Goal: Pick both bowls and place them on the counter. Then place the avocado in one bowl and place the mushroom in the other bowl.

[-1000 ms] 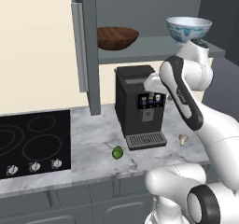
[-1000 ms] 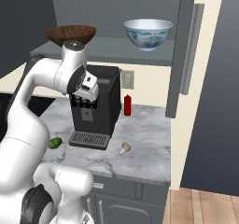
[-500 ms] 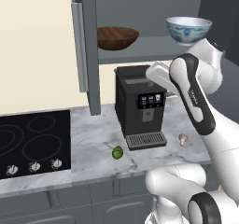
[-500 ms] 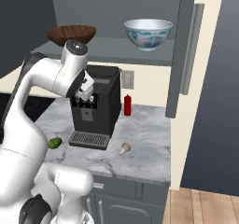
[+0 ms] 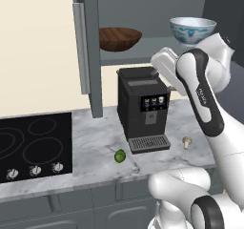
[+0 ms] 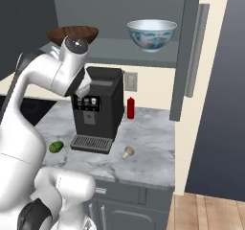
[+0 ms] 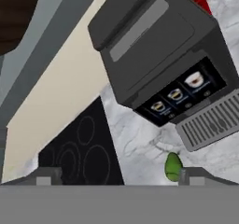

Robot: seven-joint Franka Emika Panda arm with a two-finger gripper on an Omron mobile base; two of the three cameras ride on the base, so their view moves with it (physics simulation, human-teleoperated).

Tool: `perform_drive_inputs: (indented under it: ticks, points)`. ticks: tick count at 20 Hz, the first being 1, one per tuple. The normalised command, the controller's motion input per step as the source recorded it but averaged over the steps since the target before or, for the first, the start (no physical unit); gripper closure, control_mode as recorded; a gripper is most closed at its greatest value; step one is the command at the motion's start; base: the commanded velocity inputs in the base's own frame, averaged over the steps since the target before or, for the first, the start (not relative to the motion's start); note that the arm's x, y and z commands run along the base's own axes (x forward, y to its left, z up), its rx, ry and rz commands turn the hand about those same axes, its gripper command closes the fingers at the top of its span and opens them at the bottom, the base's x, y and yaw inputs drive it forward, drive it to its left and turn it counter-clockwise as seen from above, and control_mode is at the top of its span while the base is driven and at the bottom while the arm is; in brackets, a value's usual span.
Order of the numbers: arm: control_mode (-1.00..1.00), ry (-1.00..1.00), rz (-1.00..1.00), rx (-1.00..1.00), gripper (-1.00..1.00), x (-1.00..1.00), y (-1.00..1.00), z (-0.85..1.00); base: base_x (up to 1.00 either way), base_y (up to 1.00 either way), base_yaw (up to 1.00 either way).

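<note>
The gripper, fingers wide apart and empty, hangs above the coffee machine, below the wooden bowl on its shelf.

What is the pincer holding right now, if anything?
Nothing. In the hand view the pincer has its tips wide apart with the coffee machine and counter beyond them.

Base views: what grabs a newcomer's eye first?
The black coffee machine stands mid-counter, with the white arm raised beside it. Above, on the open cabinet shelf, sit the brown wooden bowl and the white bowl with blue pattern. On the marble counter, the green avocado and the beige mushroom flank the machine's drip tray.
</note>
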Motion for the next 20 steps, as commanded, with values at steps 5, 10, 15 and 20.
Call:
perform_drive_inputs:
  ticks: [5,10,15,20]
  points:
    - [-1.00,0.00,-0.16,0.15,-1.00,0.00,0.00,0.32,0.00,0.00,0.00]
    - [-1.00,0.00,-0.13,0.15,-1.00,0.02,0.00,0.31,0.00,0.00,0.00]
    - [-1.00,0.00,-0.10,0.13,-1.00,0.10,0.00,0.30,0.00,0.00,0.00]
    - [-1.00,0.00,-0.04,0.12,-1.00,0.26,0.04,0.22,0.00,0.00,0.00]
